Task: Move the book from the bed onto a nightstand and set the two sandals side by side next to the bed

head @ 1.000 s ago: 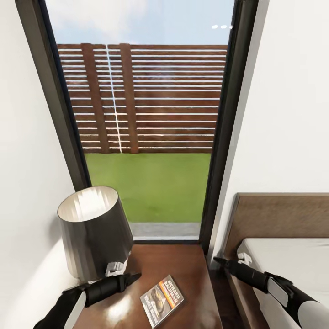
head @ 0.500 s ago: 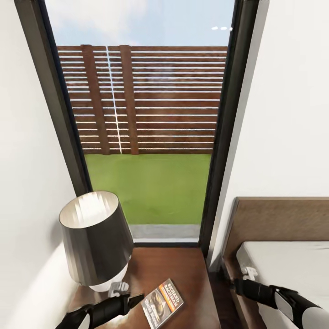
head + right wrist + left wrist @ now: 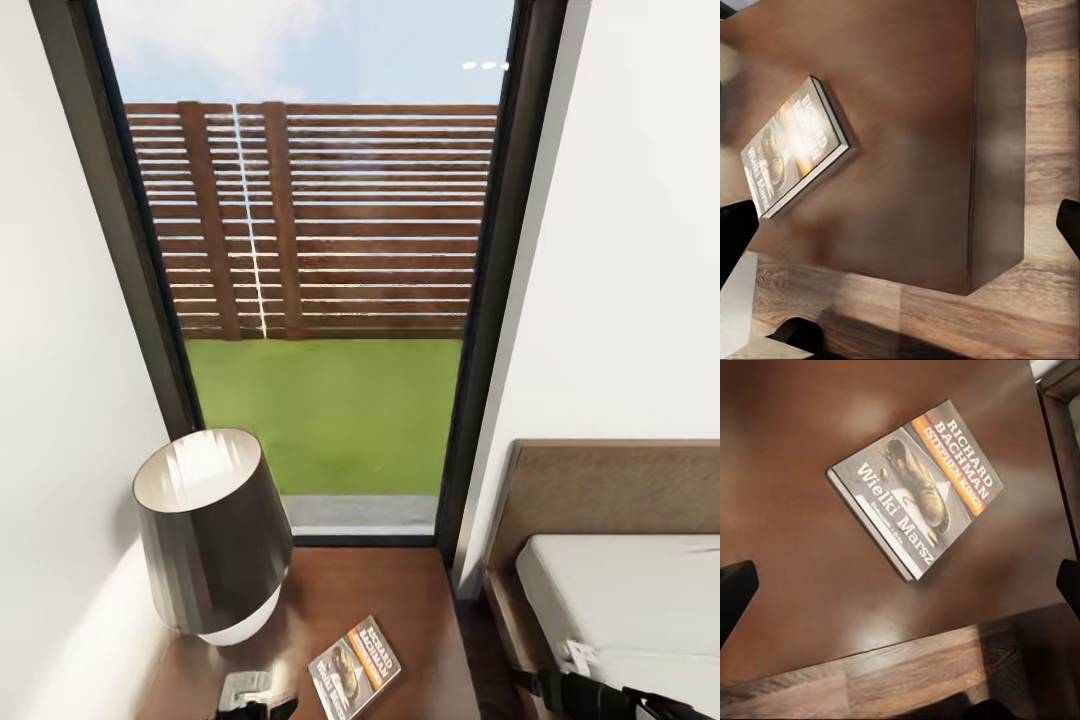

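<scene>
Book (image 3: 916, 487) — we log it flat on the nightstand (image 3: 400, 600), long axis toward 1 o'clock; both pincers spread, empty, left nearer.

Black table lamp (image 3: 212, 535) with white inner shade, tall dark-framed window (image 3: 310, 270) behind the lamp, slatted wooden fence (image 3: 320, 220) and green lawn (image 3: 325, 410) beyond the window

book (image 3: 354, 668) on nightstand (image 3: 400, 590) | lamp (image 3: 212, 532) left of book | bed (image 3: 620, 590) right of nightstand
</scene>
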